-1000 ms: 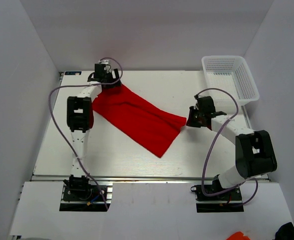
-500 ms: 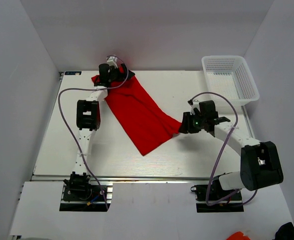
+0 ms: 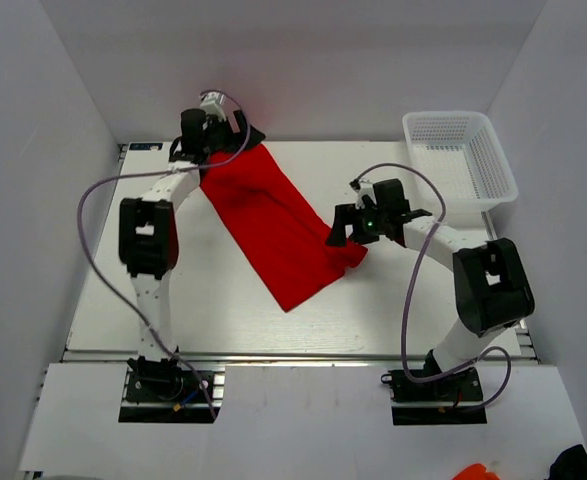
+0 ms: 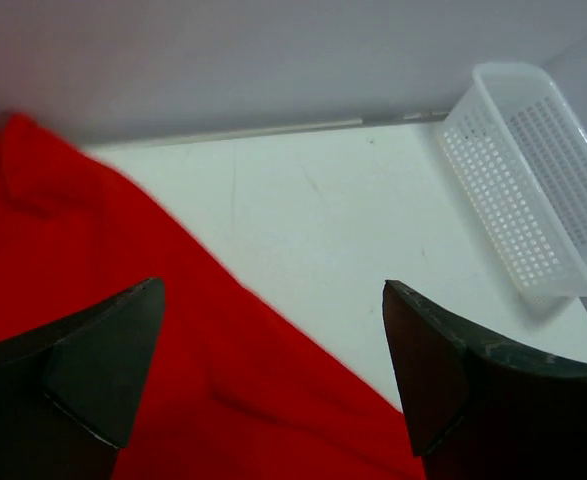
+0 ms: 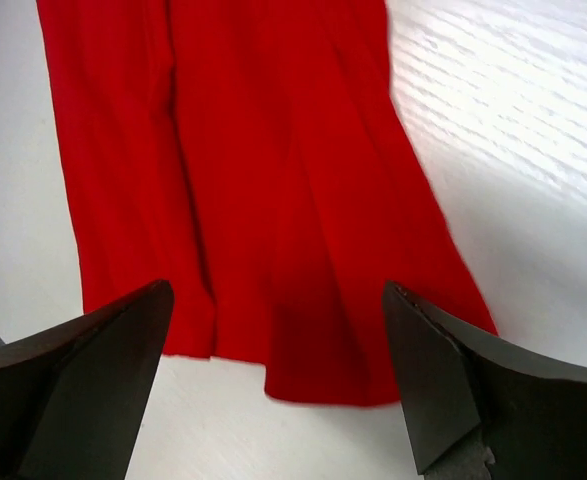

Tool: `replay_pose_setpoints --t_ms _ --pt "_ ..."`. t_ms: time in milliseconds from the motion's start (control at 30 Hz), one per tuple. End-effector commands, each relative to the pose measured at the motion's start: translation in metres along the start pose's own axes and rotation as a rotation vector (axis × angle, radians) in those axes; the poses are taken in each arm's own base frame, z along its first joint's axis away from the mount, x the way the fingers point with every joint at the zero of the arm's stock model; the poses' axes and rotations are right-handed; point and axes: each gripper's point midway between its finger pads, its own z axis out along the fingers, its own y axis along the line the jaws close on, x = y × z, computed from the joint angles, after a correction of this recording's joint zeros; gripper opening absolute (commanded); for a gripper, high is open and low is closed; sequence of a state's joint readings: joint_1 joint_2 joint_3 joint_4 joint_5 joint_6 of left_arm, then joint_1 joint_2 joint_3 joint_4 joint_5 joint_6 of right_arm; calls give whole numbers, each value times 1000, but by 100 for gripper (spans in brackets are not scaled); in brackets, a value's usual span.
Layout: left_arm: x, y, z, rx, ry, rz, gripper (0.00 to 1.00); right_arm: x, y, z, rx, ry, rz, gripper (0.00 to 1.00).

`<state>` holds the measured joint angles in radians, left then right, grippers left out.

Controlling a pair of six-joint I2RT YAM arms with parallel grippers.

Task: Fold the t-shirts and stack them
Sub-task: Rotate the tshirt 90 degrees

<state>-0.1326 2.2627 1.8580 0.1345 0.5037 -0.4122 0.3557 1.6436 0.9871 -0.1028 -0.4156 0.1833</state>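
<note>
White table (image 3: pixel 423 310), pale walls. The red t-shirt (image 3: pixel 273 225) lies in a diagonal band from upper left to centre. Soft and light, it should bunch easily, so it is best pinched at the hem corners. At either end, the left gripper (image 4: pixel 273 290) and right gripper (image 5: pixel 275 290) both have fingers spread apart.

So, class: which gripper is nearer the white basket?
Right. The right gripper lies left of the basket, over the t-shirt; the left gripper is much farther left, by the back wall.

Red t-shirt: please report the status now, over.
Left gripper, right gripper: jaws open. Red t-shirt under both, flat diagonal strip on table. White basket far right, apart.
</note>
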Motion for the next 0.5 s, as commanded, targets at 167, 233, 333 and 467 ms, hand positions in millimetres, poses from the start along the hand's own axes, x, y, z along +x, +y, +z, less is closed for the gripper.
replay_pose_setpoints --t_ms 167,233,333,467 --pt "61 46 -65 -340 142 3 99 18 -4 40 42 99 20 90" --pt "98 72 -58 -398 245 -23 99 29 1 45 36 120 24 90" --pt "111 87 -45 -427 296 -42 99 50 4 48 23 159 53 90" --pt "137 109 -37 -469 337 -55 99 79 17 46 36 215 55 90"
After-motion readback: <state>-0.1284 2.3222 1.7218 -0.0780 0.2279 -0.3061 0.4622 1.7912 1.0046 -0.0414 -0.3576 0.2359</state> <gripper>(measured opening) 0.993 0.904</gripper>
